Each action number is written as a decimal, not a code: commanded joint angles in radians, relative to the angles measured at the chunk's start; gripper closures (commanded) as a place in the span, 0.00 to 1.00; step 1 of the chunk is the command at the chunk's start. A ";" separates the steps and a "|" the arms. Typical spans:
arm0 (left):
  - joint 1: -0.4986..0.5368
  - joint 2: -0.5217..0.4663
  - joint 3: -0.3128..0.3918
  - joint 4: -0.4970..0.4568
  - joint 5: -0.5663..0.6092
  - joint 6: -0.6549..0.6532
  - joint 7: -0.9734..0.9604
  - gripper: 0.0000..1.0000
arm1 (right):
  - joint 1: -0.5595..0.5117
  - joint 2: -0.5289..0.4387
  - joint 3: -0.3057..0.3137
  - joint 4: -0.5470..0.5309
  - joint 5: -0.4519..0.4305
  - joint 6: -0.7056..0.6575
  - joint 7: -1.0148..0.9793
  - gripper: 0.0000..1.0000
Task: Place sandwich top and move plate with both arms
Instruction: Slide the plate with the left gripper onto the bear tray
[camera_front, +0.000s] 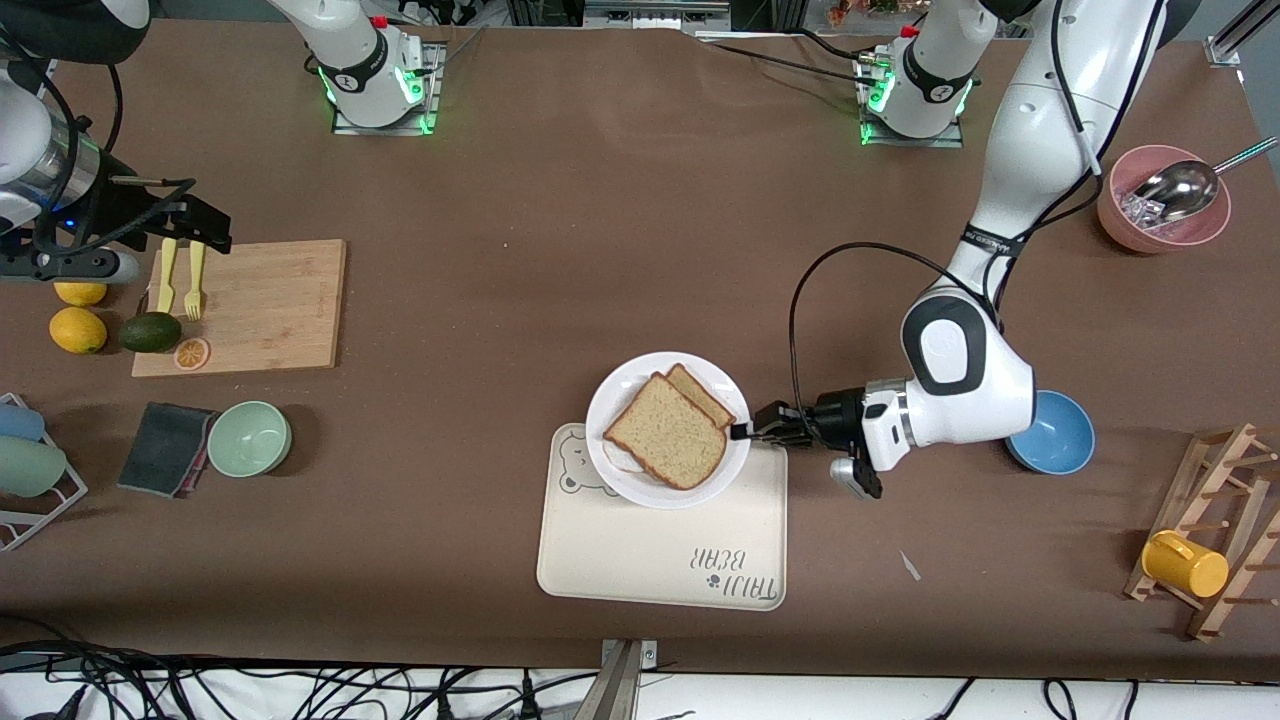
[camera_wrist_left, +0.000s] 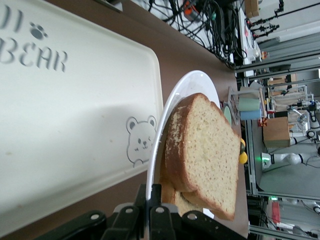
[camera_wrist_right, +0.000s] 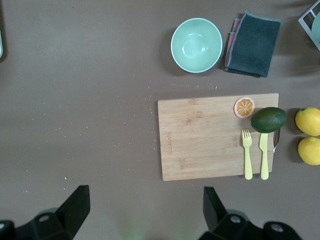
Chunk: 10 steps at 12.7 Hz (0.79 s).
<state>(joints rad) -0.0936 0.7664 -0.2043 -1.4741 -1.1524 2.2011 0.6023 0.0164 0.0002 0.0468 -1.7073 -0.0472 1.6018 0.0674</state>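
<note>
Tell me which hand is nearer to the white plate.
Left. The left hand is shut on the rim of the plate, at the side toward the left arm's end. The right hand waits open above the cutting board, well away.

I see speckled brown sandwich top (camera_front: 668, 433) on a plain white plate (camera_front: 620, 392). My cream tray (camera_front: 640, 555) carries a bear print; the tabletop (camera_front: 560, 250) is brown.

Brown table (camera_front: 600, 250), cream tray (camera_front: 640, 550), cutting board (camera_front: 270, 300), green bowl (camera_front: 249, 438), blue bowl (camera_front: 1055, 435), pink bowl (camera_front: 1150, 235)
</note>
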 joint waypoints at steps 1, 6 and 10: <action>-0.001 0.120 0.005 0.142 -0.068 0.051 -0.004 1.00 | 0.000 0.006 -0.002 0.020 -0.005 -0.008 -0.008 0.00; -0.009 0.247 0.005 0.251 -0.207 0.090 -0.006 1.00 | -0.001 0.006 -0.002 0.020 -0.005 -0.008 -0.008 0.00; -0.017 0.324 0.003 0.313 -0.208 0.149 0.001 1.00 | -0.001 0.009 -0.002 0.020 -0.005 -0.008 -0.008 0.00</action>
<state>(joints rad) -0.0945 1.0492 -0.1977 -1.2344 -1.3185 2.3209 0.5983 0.0161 0.0034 0.0466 -1.7058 -0.0472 1.6018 0.0674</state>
